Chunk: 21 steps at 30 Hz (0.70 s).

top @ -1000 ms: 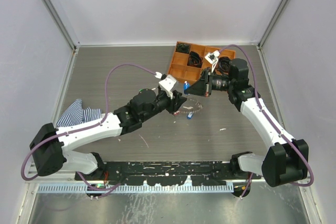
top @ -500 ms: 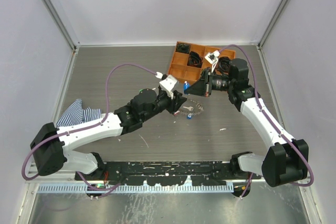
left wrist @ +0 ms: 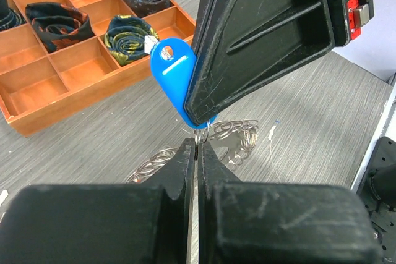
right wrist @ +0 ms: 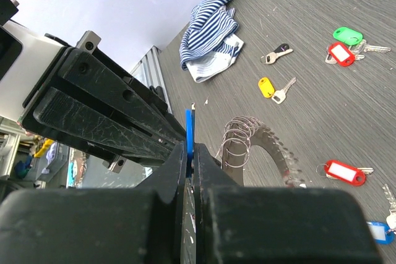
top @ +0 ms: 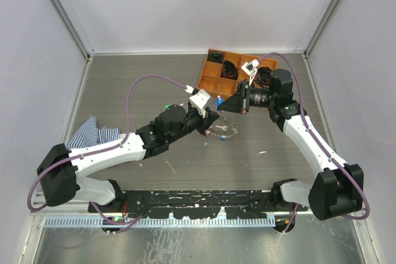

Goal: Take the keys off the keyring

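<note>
**Hazards at the pull.** The right end effector [right wrist: 189, 148] is clenched on a blue teardrop-shaped plastic key tag [left wrist: 173, 75] and holds it edge-up. Just below hangs the thin grey metal keyring fringed with small links [left wrist: 232, 133], above the grey wood-grain surface [top: 142, 85] between the arms. The left end effector [left wrist: 197, 151] is clenched directly under the tag; whether it pinches the tag's link cannot be told. If it pinches nothing, a pull likely drags the whole ring along. Thin wire may also slip free, or the tag may twist out of its grasp.
</note>
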Tool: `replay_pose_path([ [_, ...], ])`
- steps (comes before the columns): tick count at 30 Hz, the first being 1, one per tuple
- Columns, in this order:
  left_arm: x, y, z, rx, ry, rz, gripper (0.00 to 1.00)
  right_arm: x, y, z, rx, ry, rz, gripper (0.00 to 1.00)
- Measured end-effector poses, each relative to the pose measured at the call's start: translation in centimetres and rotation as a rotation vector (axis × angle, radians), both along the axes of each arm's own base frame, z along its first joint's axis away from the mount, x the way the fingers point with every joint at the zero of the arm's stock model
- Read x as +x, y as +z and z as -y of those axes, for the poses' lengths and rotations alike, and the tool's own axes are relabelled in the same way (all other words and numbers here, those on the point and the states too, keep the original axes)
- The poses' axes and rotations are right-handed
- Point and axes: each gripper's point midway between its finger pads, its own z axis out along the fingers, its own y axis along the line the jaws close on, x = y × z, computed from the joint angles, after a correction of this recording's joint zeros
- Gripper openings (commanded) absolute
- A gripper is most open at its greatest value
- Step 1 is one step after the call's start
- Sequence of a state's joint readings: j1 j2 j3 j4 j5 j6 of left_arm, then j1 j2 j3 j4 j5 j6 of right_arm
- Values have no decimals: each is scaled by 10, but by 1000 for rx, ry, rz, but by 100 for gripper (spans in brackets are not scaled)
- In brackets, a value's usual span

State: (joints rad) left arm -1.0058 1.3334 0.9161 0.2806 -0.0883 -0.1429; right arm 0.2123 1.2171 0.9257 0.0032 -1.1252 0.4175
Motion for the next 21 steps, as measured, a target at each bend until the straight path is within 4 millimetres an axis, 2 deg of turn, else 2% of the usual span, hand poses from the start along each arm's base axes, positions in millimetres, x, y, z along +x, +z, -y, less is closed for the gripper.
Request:
replay_pose_path([
  [11, -4, 1, -1, 5, -42, 28, 0, 3, -2, 6, -17, -31, 10, 1],
  [21, -10, 14, -11, -23, -81, 62, 0, 15, -19, 18, -91, -104, 42, 1],
])
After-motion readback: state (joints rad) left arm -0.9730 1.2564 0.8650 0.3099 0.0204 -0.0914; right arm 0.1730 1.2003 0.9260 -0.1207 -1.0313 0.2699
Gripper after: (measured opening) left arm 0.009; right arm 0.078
